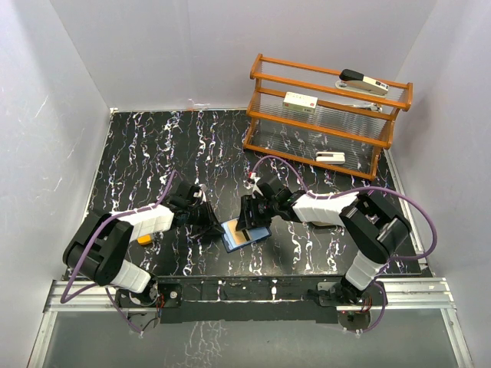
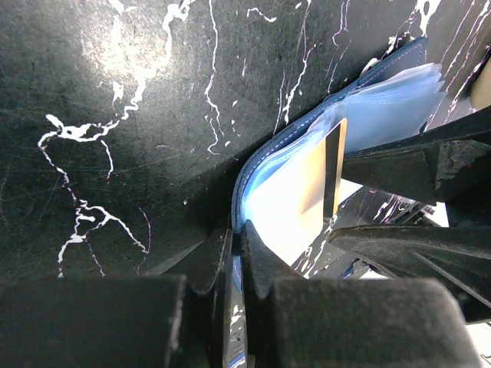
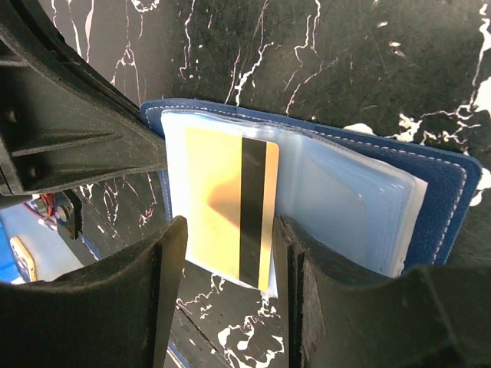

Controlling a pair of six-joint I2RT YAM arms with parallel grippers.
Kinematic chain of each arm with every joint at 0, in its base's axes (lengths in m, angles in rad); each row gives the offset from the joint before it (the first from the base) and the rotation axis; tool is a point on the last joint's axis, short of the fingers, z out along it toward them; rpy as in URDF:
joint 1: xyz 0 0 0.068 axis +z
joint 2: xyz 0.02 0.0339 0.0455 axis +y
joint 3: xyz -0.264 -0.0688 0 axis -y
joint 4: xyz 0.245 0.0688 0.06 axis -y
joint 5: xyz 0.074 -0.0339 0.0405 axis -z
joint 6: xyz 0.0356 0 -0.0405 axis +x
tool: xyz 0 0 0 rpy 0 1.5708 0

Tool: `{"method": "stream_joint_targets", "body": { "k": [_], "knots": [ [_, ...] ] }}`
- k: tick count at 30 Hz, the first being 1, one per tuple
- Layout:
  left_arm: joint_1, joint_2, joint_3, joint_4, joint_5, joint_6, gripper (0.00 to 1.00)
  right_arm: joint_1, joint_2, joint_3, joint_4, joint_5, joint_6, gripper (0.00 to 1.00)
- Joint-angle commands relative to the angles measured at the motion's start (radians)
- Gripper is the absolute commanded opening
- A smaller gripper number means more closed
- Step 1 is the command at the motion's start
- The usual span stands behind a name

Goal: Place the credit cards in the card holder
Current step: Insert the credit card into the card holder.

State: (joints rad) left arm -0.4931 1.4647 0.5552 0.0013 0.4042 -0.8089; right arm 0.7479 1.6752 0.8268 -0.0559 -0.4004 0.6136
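A black table (image 1: pixel 153 153) veined with white fills the floor of a plain white-walled booth (image 1: pixel 192 46). At its far right corner stands a wooden rack (image 1: pixel 322 115) carrying three white devices (image 1: pixel 299 100). Only the overhead view shows this rack, and a small orange object (image 1: pixel 144 240) lying beside the left arm. There, the card holder (image 1: pixel 244 236) is just a blue patch near the table's front edge, between the two arms. The wrist views give the detail. The card holder lies open, navy outside with clear plastic sleeves fanned across it. A yellow credit card (image 3: pixel 230 203) with a black stripe rests on the sleeves, within the holder's edges. Whether the card sits inside a sleeve cannot be told. The left fingers (image 2: pixel 265 272) are clenched on the holder's stitched blue edge, pinning it. The right fingers (image 3: pixel 165 291) stand released and spread, one on each side of the card, which lies flat between them.
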Motion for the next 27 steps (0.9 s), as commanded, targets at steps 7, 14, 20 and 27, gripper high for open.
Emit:
{"method": "stream_joint_targets", "body": {
  "k": [7,14,20,27],
  "knots": [
    [-0.004,0.014,-0.019,-0.054,-0.081,0.056,0.00,0.027,0.025,0.025,0.044,-0.053,-0.018,0.45],
    [-0.004,0.025,0.007,-0.022,-0.046,0.046,0.00,0.031,0.041,0.018,0.048,-0.069,-0.009,0.33],
    [-0.004,0.078,0.059,-0.070,-0.050,0.065,0.00,0.032,0.024,0.025,0.000,-0.044,-0.002,0.28],
    [-0.003,0.105,0.147,-0.165,0.018,0.172,0.00,0.031,-0.099,0.081,-0.195,0.081,-0.074,0.42]
  ]
}}
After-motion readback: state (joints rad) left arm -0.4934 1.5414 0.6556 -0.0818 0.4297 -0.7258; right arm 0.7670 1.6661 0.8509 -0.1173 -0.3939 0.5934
